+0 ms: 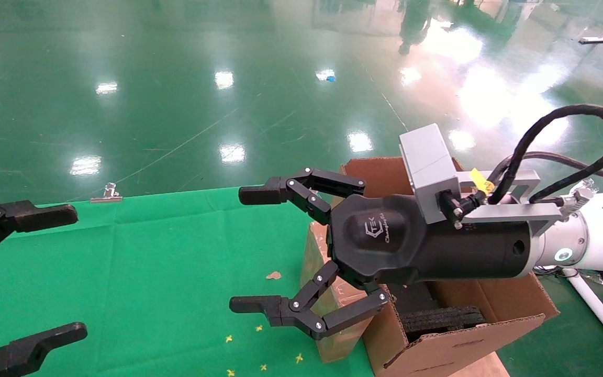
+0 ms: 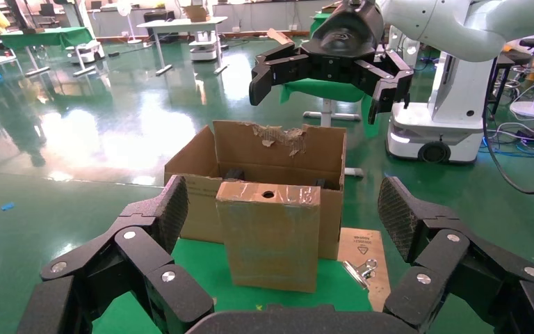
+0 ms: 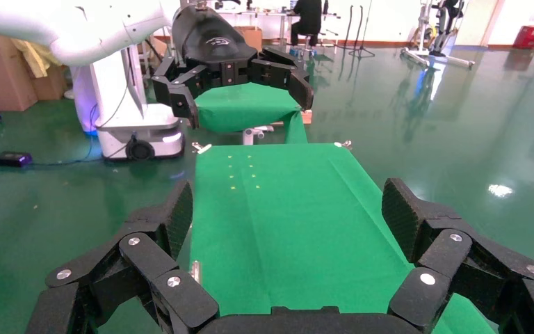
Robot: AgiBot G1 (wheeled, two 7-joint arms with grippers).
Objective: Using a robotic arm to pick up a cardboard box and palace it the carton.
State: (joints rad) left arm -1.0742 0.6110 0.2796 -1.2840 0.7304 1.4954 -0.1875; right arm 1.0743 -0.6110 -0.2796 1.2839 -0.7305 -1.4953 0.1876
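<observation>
The small brown cardboard box (image 2: 269,236) stands upright on the green table cloth, right against the carton's near wall. It has glossy tape and a round hole on top. In the head view the box (image 1: 313,259) is partly hidden behind my right gripper. The large carton (image 1: 464,340) holds black foam (image 1: 443,317); its torn flap shows in the left wrist view (image 2: 278,149). My right gripper (image 1: 249,250), on the white arm, is open and empty above the box, and shows again in the left wrist view (image 2: 327,87). My left gripper (image 1: 68,272) is open and empty at the table's left end, facing the box.
The green cloth (image 3: 285,209) covers the table. A metal binder clip (image 1: 107,193) sits at its far edge and another (image 2: 358,270) lies beside the box. A flat cardboard sheet (image 2: 361,250) lies under the carton. Glossy green floor surrounds the table.
</observation>
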